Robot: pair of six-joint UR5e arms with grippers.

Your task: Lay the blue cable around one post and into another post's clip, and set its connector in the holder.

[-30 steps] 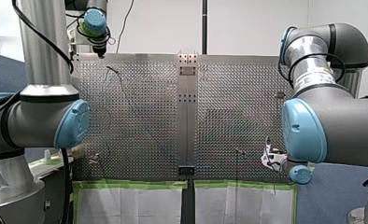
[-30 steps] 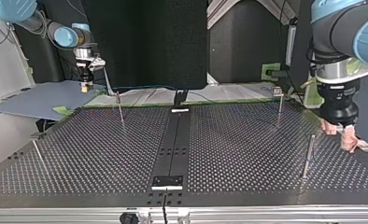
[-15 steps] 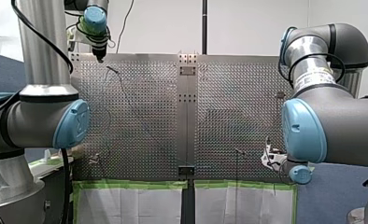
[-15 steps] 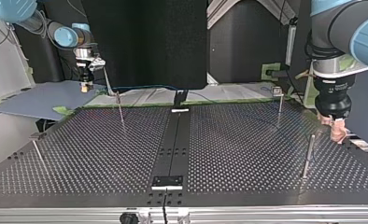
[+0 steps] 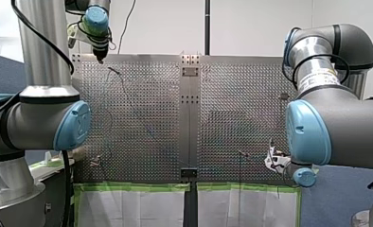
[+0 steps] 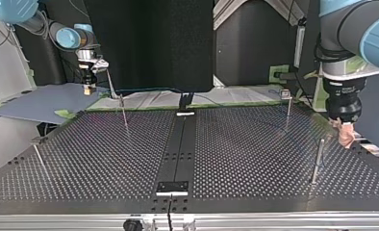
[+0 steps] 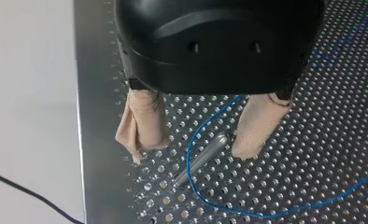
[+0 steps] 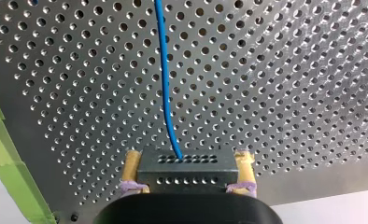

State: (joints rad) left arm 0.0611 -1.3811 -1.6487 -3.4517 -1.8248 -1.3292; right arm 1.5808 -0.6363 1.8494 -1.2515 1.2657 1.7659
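Note:
In the left wrist view my left gripper (image 7: 189, 151) stands open, its beige pads (image 7: 142, 123) on either side of a thin metal post (image 7: 201, 156) below them. The blue cable (image 7: 266, 215) curves around that post and runs off over the perforated table; nothing is held. In the top view this gripper (image 6: 345, 137) hangs just above and behind the post (image 6: 317, 161) at the right. My right gripper (image 8: 189, 155) is shut with its yellow pads on the dark perforated connector (image 8: 187, 171), from which the cable (image 8: 166, 79) leads away. It hovers at the table's far left corner (image 6: 87, 89).
More thin posts stand on the table (image 6: 255, 159): one at the far left (image 6: 123, 113), one at the near left (image 6: 37, 154), one with a clip top at the far right (image 6: 286, 98). A dark centre rail (image 6: 178, 154) carries a black plate (image 6: 173, 187). Green tape (image 8: 7, 186) edges the table.
My left gripper has turned and shifted a little nearer the right-hand post, with the cable around it. My right gripper keeps still with the connector.

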